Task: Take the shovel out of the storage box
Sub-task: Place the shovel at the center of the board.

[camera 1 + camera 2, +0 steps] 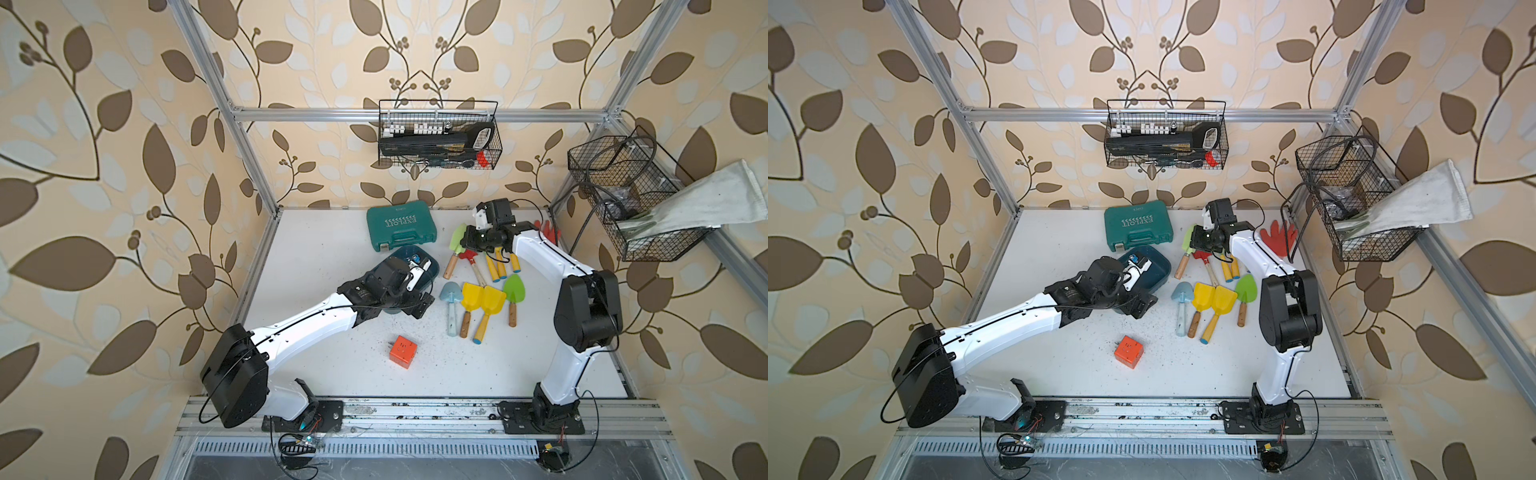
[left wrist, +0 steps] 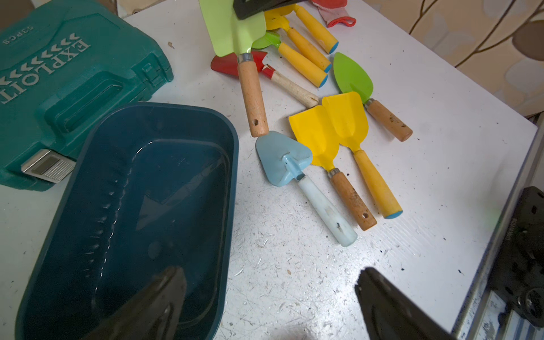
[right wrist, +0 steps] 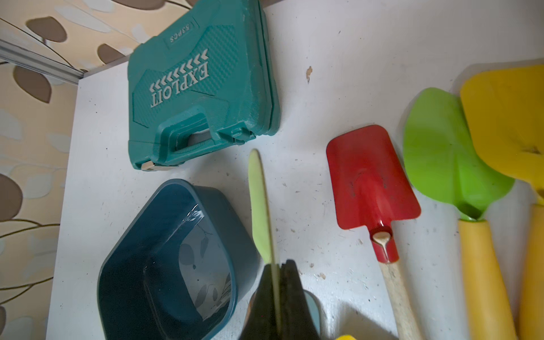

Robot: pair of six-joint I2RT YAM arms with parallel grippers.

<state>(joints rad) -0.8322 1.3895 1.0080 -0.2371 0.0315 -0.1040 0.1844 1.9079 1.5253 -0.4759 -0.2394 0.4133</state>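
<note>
Pinching lt-green shovel (image 2: 253, 97) blade, right gripper (image 3: 277, 266) points left w/ elbow raised.

In a top view, the storage box (image 1: 432, 268) at centre frame is plain dark teal-blue. The tool case (image 1: 401, 226) above it is green with white lettering and chevrons. Right of them, the pale green shovel (image 1: 458, 239) has a bare wood handle. Lower, the trowel (image 1: 450, 293) is light blue and the paired yellow shovels (image 1: 482, 297) sit beside it. The cube (image 1: 403, 352) is orange, the table (image 1: 332, 365) white with dark specks, the wallpaper (image 1: 104, 166) cream with brown leaves
</note>
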